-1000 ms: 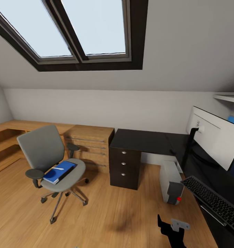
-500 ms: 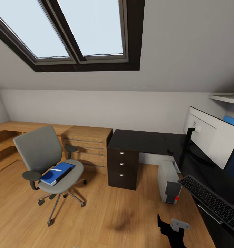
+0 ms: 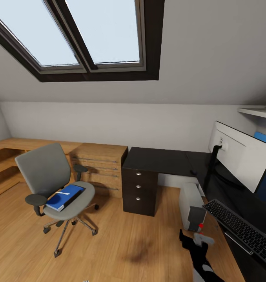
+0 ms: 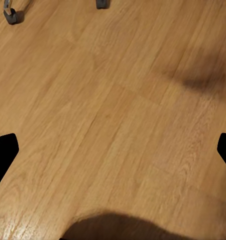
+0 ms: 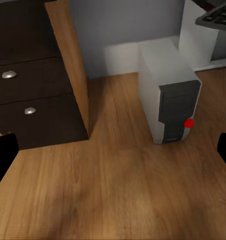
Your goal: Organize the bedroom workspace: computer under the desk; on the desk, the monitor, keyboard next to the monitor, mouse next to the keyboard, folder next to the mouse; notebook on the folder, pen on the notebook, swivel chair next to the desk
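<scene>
Head view shows the folder [image 3: 65,197] lying on the swivel chair [image 3: 56,184], well apart from the worktop [image 3: 160,160], so it waits to be fetched. Both jaws stand wide with nothing between them; the right gripper [image 3: 195,239] hangs near the computer [image 3: 192,209].

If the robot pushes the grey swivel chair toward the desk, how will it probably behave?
The swivel chair stands on a star base with castors on smooth wooden floor, so it will likely roll easily, perhaps drifting or turning. A push high on the backrest might tilt it slightly. The blue folder lies loose on the seat and could slide if the chair jerks.
</scene>
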Motion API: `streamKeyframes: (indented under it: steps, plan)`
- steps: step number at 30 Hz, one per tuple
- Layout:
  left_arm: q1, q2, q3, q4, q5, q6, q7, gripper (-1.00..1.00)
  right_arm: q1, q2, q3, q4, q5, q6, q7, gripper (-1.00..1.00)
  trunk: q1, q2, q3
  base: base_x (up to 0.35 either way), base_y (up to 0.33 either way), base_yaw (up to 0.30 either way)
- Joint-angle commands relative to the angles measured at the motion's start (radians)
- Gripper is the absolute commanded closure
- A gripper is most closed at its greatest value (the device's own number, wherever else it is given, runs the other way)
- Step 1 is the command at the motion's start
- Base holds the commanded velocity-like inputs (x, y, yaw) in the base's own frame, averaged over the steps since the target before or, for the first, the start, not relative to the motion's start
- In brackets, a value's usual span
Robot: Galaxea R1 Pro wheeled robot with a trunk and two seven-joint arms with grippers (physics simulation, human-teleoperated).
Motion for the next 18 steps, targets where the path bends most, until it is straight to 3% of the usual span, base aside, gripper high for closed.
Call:
streamKeyframes:
  steps: [1, 10, 11, 13, 14, 16, 18]
  plan:
    - [-0.001, 0.0, 0.005, 0.001, -0.001, -0.003, 0.001, -1.0, -0.001, 0.002, 0.005, -0.038, -0.007, 0.042, -0.013, -1.0, 0.0, -0.001, -0.002, 0.0, 0.0, 0.0]
    - [-0.001, 0.0, 0.005, -0.001, 0.0, -0.003, 0.005, -1.0, -0.001, -0.001, 0.007, -0.393, -0.006, 0.492, -0.047, -1.0, 0.0, -0.001, -0.002, 0.0, 0.0, 0.0]
    - [-0.001, -0.001, 0.004, -0.001, 0.0, -0.003, 0.007, -1.0, -0.001, -0.007, 0.007, -0.472, -0.006, 0.588, -0.049, -1.0, 0.0, -0.001, -0.002, 0.0, 0.0, 0.0]
    - [-0.001, -0.001, 0.004, -0.001, 0.0, -0.003, 0.009, -1.0, -0.001, -0.016, 0.007, -0.546, -0.006, 0.68, -0.05, -1.0, 0.0, -0.001, -0.002, 0.0, 0.0, 0.0]
    - [-0.001, -0.001, 0.004, -0.001, 0.0, -0.003, 0.01, -1.0, -0.001, -0.03, 0.006, -0.611, -0.007, 0.762, -0.05, -1.0, 0.0, -0.001, -0.002, 0.0, 0.0, 0.0]
    - [-0.001, -0.002, 0.004, -0.001, 0.0, -0.003, 0.011, -1.0, -0.001, -0.055, 0.006, -0.689, -0.008, 0.863, -0.049, -1.0, 0.0, -0.001, -0.002, 0.0, 0.0, 0.0]
    - [-0.001, -0.002, 0.004, -0.001, 0.0, -0.003, 0.012, -1.0, -0.001, -0.071, 0.006, -0.731, -0.009, 0.915, -0.049, -1.0, 0.0, -0.001, -0.002, 0.0, 0.0, 0.0]
